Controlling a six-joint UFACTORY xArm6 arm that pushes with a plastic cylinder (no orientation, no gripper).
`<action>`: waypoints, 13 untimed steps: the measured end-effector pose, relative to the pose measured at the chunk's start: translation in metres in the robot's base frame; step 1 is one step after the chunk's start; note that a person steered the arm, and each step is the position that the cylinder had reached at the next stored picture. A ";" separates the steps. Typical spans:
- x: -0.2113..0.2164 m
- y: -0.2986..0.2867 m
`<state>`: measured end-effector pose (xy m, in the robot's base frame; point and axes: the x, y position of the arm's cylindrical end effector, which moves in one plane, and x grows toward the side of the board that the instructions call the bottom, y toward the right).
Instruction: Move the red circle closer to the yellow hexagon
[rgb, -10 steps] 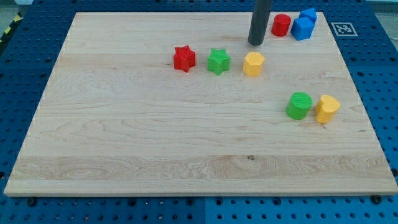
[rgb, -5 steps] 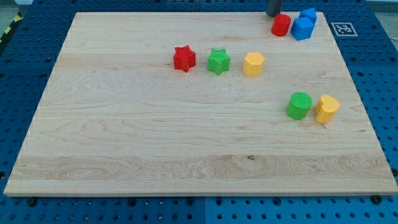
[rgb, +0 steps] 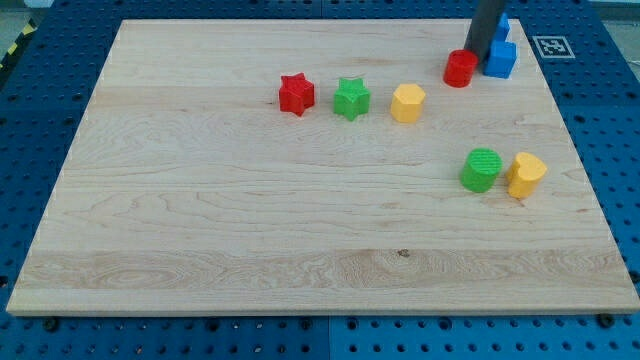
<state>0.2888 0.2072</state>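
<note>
The red circle (rgb: 460, 68) lies near the view's top right, up and to the right of the yellow hexagon (rgb: 407, 102), with a gap of bare wood between them. My tip (rgb: 481, 59) stands at the red circle's upper right edge, between it and a blue block (rgb: 501, 59), touching or nearly touching both. The rod hides part of a second blue block (rgb: 504, 24) behind it.
A red star (rgb: 296, 93) and a green star (rgb: 351, 98) sit in a row left of the yellow hexagon. A green circle (rgb: 481, 169) and a second yellow block (rgb: 525, 174) lie side by side at the right. The board's top edge is close to the blue blocks.
My tip has moved from the board's top edge right and down, in between the red circle and the blue block. The red circle has slid down, and the blue block down and right.
</note>
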 end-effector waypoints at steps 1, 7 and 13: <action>0.008 -0.007; 0.007 -0.081; 0.054 -0.067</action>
<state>0.3429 0.1400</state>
